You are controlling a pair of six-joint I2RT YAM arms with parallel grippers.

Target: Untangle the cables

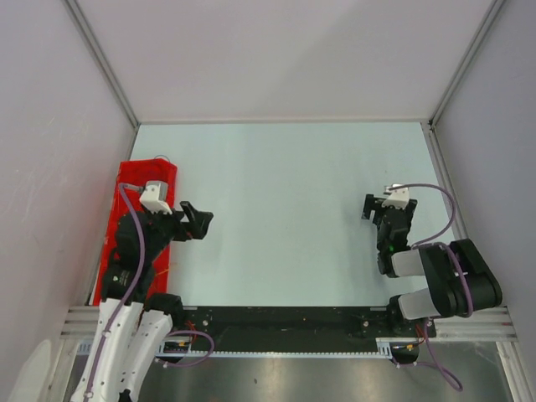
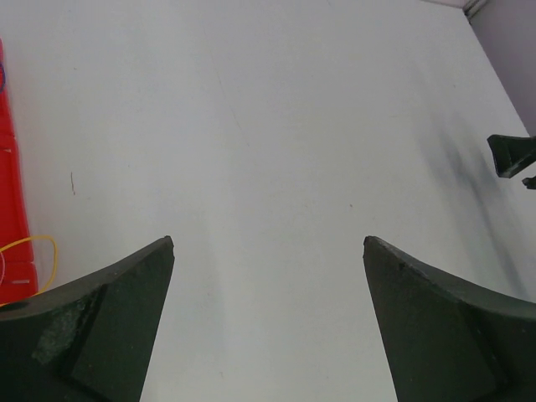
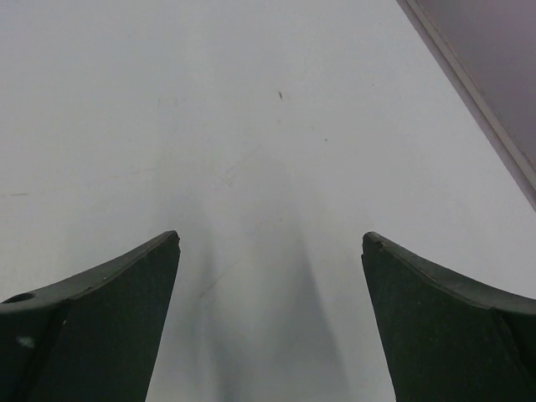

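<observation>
Both tools, left tool (image 1: pixel 198 221) and right tool (image 1: pixel 387 207), are released and carry nothing. You see a yellow, a blue and a pinkish cable (image 2: pixel 33 251) at the red tray (image 1: pixel 117 243); the stage stays unclear.

Light is even, bright and diffuse across the table (image 1: pixel 285 209), with no hard glare spots in the overhead view. That view is sharp, and the enclosure walls lean outward toward the corners, a wide-lens effect. Shadows on the table are faint. In the right wrist view a soft grey shadow spreads on the table between the right gripper's fingers (image 3: pixel 92 327), which are dark and slightly soft-focused. In the left wrist view the table looks washed out, nearly white, with a smudgy shadow toward the right edge; the red tray (image 2: pixel 12 209) at the left of the table is oversaturated.
</observation>
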